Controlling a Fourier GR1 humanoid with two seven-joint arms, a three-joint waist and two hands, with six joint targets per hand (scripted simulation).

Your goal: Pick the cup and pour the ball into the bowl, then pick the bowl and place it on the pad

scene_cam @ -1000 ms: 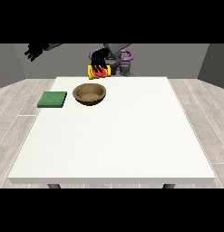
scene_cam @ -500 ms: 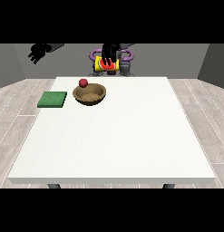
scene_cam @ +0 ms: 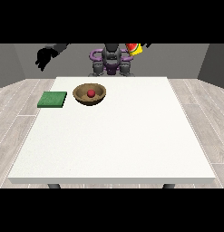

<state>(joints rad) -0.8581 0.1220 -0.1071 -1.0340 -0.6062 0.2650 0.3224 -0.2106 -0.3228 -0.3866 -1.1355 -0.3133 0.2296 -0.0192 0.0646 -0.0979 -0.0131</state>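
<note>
We see the red ball lying in the bowl on the surface, beside the green pad. The cup is raised at the view's top right; its hand's state we cannot tell. The hand at the view's left hangs with relaxed fingers, empty.

Red ball sits in brown bowl, seemingly beside green pad.

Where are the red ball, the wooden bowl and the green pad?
red ball [scene_cam: 91, 93], front view, its middle.
wooden bowl [scene_cam: 79, 96], front view, its inner wall.
green pad [scene_cam: 52, 99], front view, its top.
</note>
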